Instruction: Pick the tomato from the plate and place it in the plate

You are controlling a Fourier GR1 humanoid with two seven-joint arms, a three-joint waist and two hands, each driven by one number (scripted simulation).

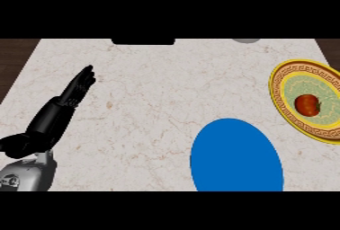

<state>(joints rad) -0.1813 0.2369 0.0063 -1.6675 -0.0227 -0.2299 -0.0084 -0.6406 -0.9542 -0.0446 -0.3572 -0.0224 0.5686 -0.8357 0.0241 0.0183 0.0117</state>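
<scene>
Tomato (307, 104) sits on patterned plate (277, 90), its right rim cut off.

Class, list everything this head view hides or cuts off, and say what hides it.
Right hand: nowhere in the head view.
Yellow plate, holding the tomato: right side cut by the right edge.
Blue plate: near rim cut by the lower edge.
Black thing and grey thing: cut by the top edge, too little shows to name them.
</scene>
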